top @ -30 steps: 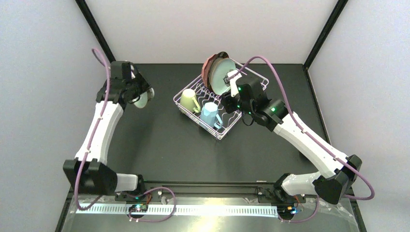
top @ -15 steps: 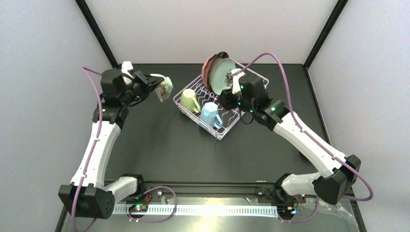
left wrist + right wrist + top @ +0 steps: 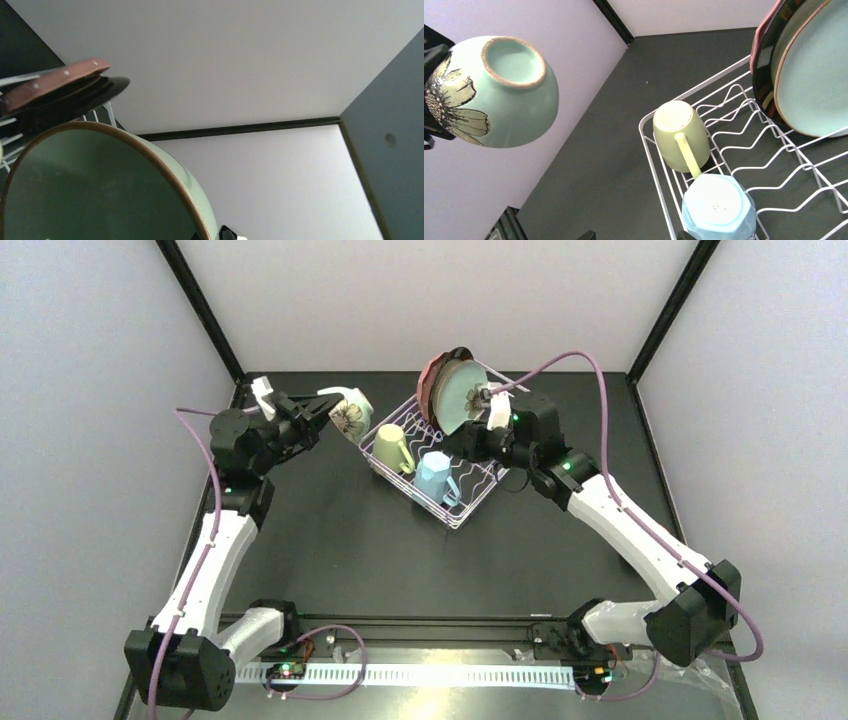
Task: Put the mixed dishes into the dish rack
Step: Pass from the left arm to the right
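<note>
your left gripper (image 3: 322,408) is clamped on the pale-green bowl (image 3: 352,417), holding it tilted in the air just off the dish rack's (image 3: 459,525) left side, clear of the wire. your right gripper (image 3: 492,405) hangs over the rack's far end, beside the mint flowered plate (image 3: 819,75). its jaws barely show in the wrist view and seem spread wide, nothing between them. the mint plate, the dark-rimmed plate (image 3: 765,85) and the pink dotted plate (image 3: 55,82) stand on edge there. the cream mug (image 3: 395,448) and light-blue mug (image 3: 434,475) sit upside down by the rack's front-left rim.
</note>
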Tool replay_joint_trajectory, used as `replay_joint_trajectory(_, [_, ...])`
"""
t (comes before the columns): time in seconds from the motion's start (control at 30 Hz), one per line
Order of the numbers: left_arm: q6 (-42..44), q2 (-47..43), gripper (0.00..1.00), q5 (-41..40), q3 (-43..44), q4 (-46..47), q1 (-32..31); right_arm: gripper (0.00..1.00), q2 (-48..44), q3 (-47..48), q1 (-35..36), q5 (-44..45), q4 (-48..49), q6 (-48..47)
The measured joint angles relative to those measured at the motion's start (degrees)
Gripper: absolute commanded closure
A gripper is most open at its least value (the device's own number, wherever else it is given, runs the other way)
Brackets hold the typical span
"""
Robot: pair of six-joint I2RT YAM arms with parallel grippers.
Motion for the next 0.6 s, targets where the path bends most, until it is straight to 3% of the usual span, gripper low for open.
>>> replay_joint_trajectory(0.17, [-5.6,0.0,0.99,-0.9,-3.0,5.6,-2.1,0.07,0.1,-1.0,-1.2,-4.4,2.7,1.4])
replay_joint_trajectory(0.33, [-9.5,0.5,0.99,-4.4,-2.9,5.5,-5.0,0.09,0.3,-0.2,-1.2,-6.5,2.6,-1.3])
replay_joint_trajectory(0.6, [-12.3,7.4,0.99,-12.3,4.6,-4.1,-9.7,0.12,1.5,7.0,-1.0,-1.7,-3.4,-10.5])
